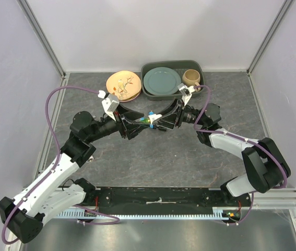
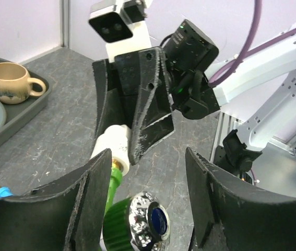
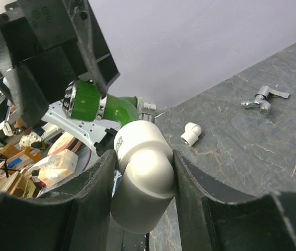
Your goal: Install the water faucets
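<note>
Green plastic faucet (image 3: 111,107), mid-air over the table (image 1: 163,157), butted up to the white elbow (image 3: 142,175). Long axis about level, running straight from one gripper to the other. Metal threaded end toward the elbow, right at its mouth; depth of insertion not visible. Chrome knob (image 2: 148,219) with a blue centre cap on the end away from the elbow.

Right gripper (image 3: 145,162): clamped on the elbow, both fingers pressed to its sides. Left gripper (image 2: 148,157): jaws parted either side of the knob. One finger (image 2: 93,193) just beside or touching the green body, cannot tell which. Clear gap on the other side, no squeeze yet.

Small dark marks near the elbow's rim, too small to read. Printed boxes behind the elbow in the right wrist view, blurred, unreadable.

Second elbow (image 3: 191,133) lying on the table, well apart from the held elbow. Grey metal piece (image 3: 265,98) further out past that. Grey tray (image 1: 173,64) with plate (image 1: 162,81) and cup (image 1: 191,77) beyond the held elbow, toward the back wall.
</note>
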`<state>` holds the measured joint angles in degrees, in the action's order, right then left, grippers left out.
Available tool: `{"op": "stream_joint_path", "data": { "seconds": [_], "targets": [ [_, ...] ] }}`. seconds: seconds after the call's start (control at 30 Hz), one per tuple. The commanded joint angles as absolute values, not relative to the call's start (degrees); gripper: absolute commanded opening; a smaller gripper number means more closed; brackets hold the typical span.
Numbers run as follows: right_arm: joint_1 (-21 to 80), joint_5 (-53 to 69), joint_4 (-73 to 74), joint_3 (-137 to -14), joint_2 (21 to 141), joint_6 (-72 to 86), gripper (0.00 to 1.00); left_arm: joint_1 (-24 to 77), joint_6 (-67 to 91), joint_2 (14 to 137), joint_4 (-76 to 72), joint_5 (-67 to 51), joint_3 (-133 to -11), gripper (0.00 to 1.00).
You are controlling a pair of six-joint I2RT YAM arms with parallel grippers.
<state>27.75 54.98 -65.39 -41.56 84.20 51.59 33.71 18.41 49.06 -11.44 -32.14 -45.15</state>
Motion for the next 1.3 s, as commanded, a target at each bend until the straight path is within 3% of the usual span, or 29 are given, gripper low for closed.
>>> {"op": "stream_joint_path", "data": {
  "seconds": [0.0,0.57,1.27],
  "targets": [
    [27.86,52.74,-63.38,-43.42,83.76,48.17,0.00,33.75,18.72,50.27,-11.08,-37.44,-48.16,0.64],
    [27.95,48.87,-61.70,-42.98,82.88,48.69,0.00,37.70,19.60,54.58,-7.38,-39.46,-47.99,0.55],
    [26.37,43.24,-73.12,-38.76,81.74,57.64,0.00,42.01,22.06,53.19,-12.47,-31.65,-40.61,0.56]
  ]
}}
